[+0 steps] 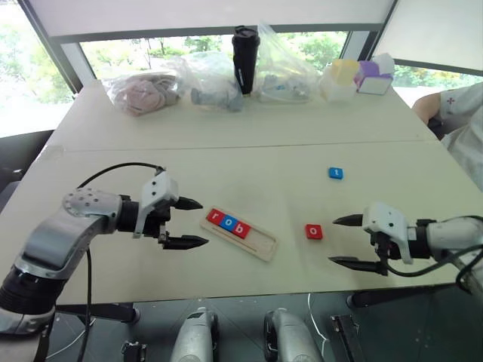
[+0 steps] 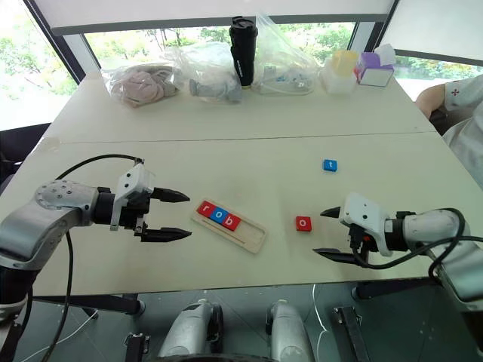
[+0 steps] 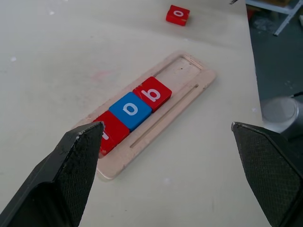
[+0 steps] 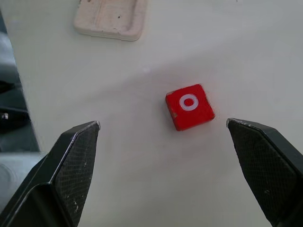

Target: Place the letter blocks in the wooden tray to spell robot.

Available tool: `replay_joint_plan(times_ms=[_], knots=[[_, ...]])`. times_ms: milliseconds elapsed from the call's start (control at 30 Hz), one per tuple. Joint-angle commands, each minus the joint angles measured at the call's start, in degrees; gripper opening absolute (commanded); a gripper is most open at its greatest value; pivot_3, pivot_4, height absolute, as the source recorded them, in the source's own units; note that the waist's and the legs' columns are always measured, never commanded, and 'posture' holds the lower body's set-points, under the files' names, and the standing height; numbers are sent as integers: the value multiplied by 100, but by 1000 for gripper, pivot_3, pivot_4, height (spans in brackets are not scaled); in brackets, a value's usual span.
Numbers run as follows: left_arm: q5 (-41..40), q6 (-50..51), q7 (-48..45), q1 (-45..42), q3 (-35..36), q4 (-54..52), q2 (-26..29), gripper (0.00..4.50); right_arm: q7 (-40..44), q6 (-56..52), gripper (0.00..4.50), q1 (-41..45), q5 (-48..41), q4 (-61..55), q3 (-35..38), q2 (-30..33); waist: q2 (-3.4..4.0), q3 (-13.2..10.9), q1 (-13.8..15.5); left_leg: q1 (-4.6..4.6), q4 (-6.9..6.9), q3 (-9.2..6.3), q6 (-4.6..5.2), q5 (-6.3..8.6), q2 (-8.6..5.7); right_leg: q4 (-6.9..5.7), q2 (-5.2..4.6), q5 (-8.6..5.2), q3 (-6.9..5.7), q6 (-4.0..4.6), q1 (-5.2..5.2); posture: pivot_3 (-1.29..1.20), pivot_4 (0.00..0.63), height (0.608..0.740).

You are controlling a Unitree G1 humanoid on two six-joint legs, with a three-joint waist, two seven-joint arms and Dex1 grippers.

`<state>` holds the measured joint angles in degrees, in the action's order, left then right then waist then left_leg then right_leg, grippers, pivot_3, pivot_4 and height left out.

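Three tiles (image 1: pixel 228 222) are seated in the wooden tray (image 1: pixel 259 244); a red o tile (image 1: pixel 314 231) lies loose toward the counter's near edge; left claw (image 1: pixel 186 223) and right claw (image 1: pixel 346 241) are spread, empty

The pale wooden tray (image 1: pixel 240 235) holds red, blue, red blocks (image 1: pixel 228 222); a red "o" block (image 1: pixel 314 231) and blue "t" block (image 1: pixel 336 173) have white letters.

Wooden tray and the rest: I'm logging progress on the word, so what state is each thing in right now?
Wooden tray: flat on the table, holding three blocks, far end unfilled.
Red r, blue o, red b: seated side by side in the tray.
Red o block: loose on the table, face up.
Blue t block: loose, face up.
Left hand: open, holding nothing.
Right hand: open, holding nothing.
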<state>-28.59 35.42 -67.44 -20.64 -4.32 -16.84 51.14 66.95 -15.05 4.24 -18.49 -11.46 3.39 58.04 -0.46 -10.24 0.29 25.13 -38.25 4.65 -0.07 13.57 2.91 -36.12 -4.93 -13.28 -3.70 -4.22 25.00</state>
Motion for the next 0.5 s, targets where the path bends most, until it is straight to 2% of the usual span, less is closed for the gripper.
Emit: replay_joint_plan(times_ms=[33, 200, 467, 500], knots=[[-31, -34, -10, 32, 159, -228, 108, 4500, 220, 972, 4457, 567, 534, 912, -459, -254, 0, 0, 6, 0, 1, 1, 0, 0, 0, 0, 0, 0, 0, 1, 0, 0, 150, 740], [-112, 85, 95, 241, 326, -471, 182, 4500, 433, 1426, 4457, 1203, 778, 1810, -818, -602, 6, -3, 31, 4, 6, 13, 0, 0, -1, -1, 3, 8, 0, 11, 1, 0, 150, 740], [-153, 150, 221, 417, 437, -631, 223, 4500, 737, 1558, 4457, 1564, 828, 2331, -958, -779, 6, -3, 43, -6, 2, 13, -3, -2, -1, -3, 3, 8, 0, 10, -12, 0, 150, 740], [-147, 149, 226, 423, 437, -635, 220, 4500, 787, 1533, 3949, 1573, 815, 2329, -963, -777, 6, -3, 41, -9, 2, 14, -3, -2, -1, -4, 3, 8, 0, 11, -14, 0, 150, 740]])
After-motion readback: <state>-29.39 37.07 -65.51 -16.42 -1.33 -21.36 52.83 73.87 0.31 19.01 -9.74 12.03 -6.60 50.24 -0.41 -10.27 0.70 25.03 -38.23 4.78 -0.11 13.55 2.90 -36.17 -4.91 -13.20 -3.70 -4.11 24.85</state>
